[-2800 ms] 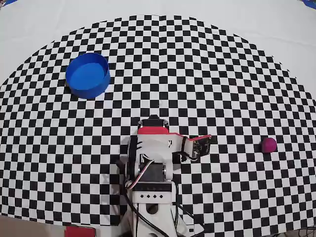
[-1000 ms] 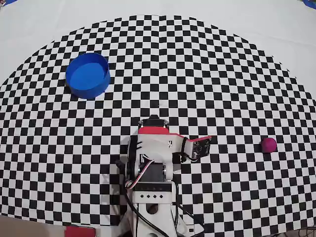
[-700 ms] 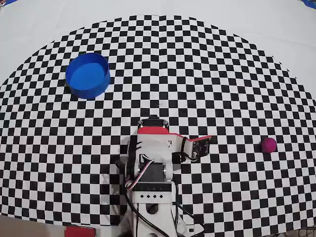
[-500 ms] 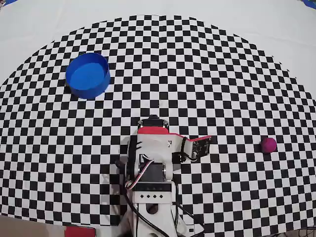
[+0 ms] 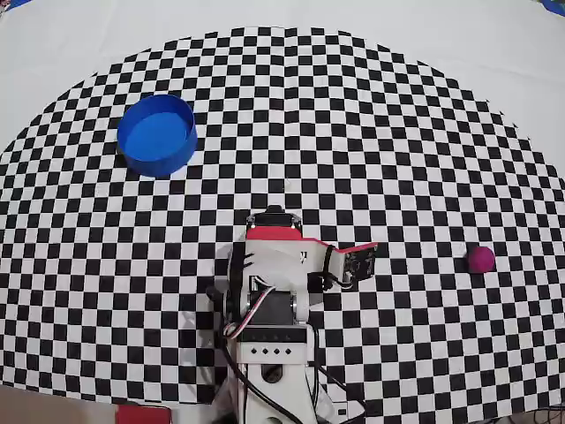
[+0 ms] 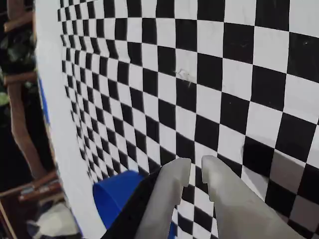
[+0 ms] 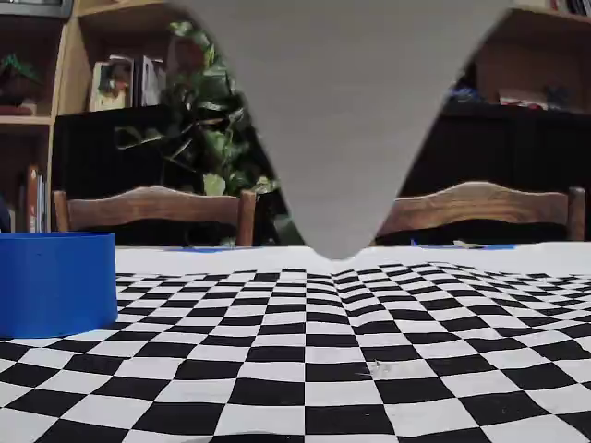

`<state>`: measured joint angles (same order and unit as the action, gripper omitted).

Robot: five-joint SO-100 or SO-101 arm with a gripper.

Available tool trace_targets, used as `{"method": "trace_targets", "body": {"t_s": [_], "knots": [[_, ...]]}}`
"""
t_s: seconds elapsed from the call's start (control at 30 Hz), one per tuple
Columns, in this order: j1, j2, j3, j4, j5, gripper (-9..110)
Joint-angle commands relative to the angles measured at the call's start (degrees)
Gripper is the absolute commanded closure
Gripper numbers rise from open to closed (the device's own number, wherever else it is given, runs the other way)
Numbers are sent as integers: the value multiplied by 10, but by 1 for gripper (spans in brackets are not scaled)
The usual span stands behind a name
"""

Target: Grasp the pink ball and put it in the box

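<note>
In the overhead view the pink ball (image 5: 481, 259) lies on the checkered mat at the right, far from the arm. The blue round box (image 5: 159, 164) stands at the upper left, open-topped with nothing showing inside. The red-and-white arm (image 5: 278, 265) is folded over its base at the bottom centre, and its fingers do not show there. In the wrist view my gripper (image 6: 195, 164) hangs above the mat with its white fingers (image 6: 172, 191) close together and nothing between them. The box (image 6: 115, 195) shows behind the left finger. The ball is out of the wrist view.
The fixed view sits low on the table: the box (image 7: 55, 281) is at the left, and a large blurred grey shape (image 7: 337, 111) hangs from the top centre. Wooden chairs (image 7: 152, 208), a plant and shelves stand behind the table.
</note>
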<state>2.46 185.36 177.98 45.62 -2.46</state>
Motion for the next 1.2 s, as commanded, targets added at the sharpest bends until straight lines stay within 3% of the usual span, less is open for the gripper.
{"method": "trace_targets", "body": {"t_s": [0.0,1.17], "knots": [[-4,10,4,0,1,101],[2,5,4,-327,-2,101]]}}
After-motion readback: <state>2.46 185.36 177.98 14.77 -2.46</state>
